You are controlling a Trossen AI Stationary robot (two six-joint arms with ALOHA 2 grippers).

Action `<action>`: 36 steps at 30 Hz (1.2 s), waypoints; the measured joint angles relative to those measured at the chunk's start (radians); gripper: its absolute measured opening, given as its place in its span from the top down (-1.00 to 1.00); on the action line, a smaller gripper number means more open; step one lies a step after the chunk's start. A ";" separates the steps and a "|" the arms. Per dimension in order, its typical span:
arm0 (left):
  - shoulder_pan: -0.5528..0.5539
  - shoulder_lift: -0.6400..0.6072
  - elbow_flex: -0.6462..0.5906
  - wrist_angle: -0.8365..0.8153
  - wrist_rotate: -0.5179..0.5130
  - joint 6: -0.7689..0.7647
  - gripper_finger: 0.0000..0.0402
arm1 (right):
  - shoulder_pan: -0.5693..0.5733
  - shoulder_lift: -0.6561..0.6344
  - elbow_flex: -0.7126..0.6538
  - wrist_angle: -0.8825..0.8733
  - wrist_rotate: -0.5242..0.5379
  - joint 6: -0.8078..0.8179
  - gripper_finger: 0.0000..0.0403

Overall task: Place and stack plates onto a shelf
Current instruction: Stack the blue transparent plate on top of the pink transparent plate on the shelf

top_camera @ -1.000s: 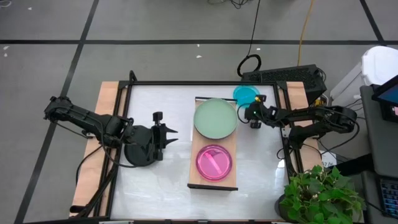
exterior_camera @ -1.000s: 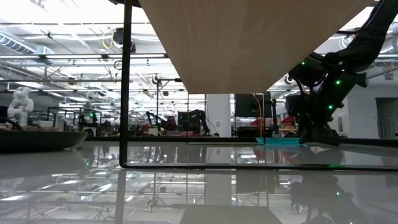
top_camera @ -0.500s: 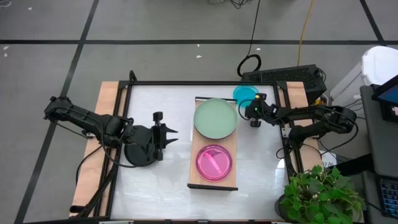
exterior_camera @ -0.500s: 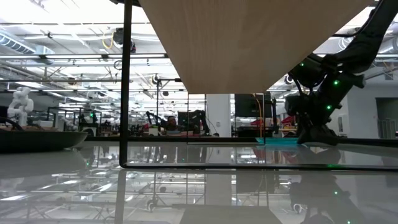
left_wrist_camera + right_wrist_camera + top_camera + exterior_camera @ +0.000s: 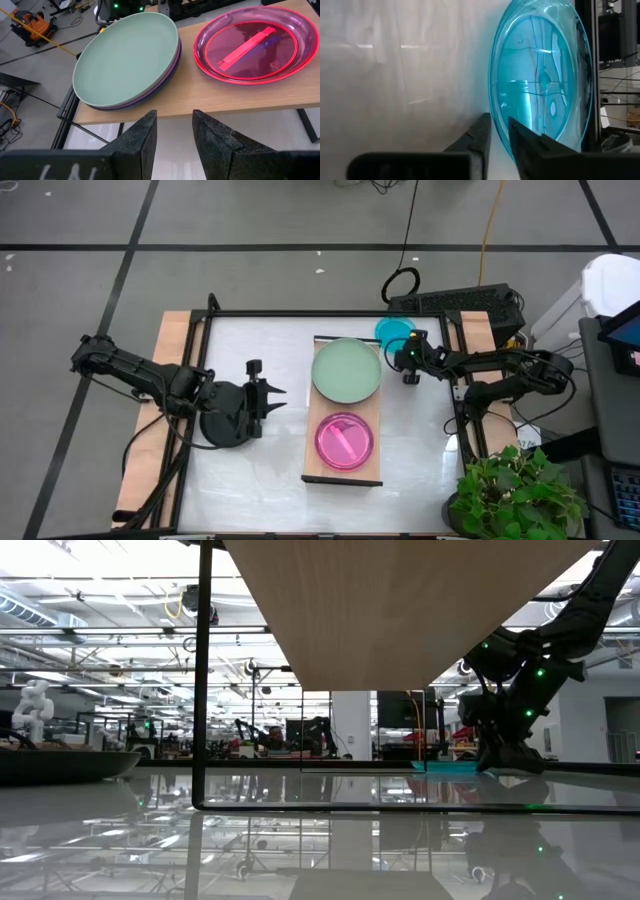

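Right gripper [image 5: 499,137] is right up against a clear cyan-blue round plastic plate [image 5: 540,80] on the white tabletop [image 5: 400,75], its dark fingers [image 5: 475,137] barely apart at the rim.

Floor [image 5: 250,220]: grey, crossed by dark tape lines, fills the top of the high view. Yellow cable [image 5: 487,230] and black cable [image 5: 405,250] run down from the top edge; the black one ends in a loop near the table. Potted plant [image 5: 520,495] at lower right. White bin [image 5: 612,285] at right edge. Low view: large hall, rows of ceiling lights [image 5: 90,635], a white column [image 5: 352,725] at centre, a white humanoid figure [image 5: 32,705] at far left.
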 joint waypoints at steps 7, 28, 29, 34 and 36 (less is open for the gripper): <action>0.000 0.000 0.000 0.000 0.000 0.002 0.35 | 0.000 0.001 0.000 -0.006 0.002 0.005 0.98; 0.000 0.000 0.000 -0.008 0.000 0.000 0.35 | 0.175 -0.132 -0.001 -0.065 0.270 0.152 1.00; 0.000 0.000 0.000 -0.008 0.000 -0.001 0.35 | 0.189 -0.152 -0.001 -0.078 0.288 0.164 1.00; 0.000 0.000 0.000 -0.008 0.000 -0.003 0.35 | 0.280 -0.251 0.038 -0.210 0.374 0.249 1.00; 0.000 0.000 0.000 -0.008 0.000 -0.004 0.35 | 0.323 -0.275 0.078 -0.294 0.420 0.275 1.00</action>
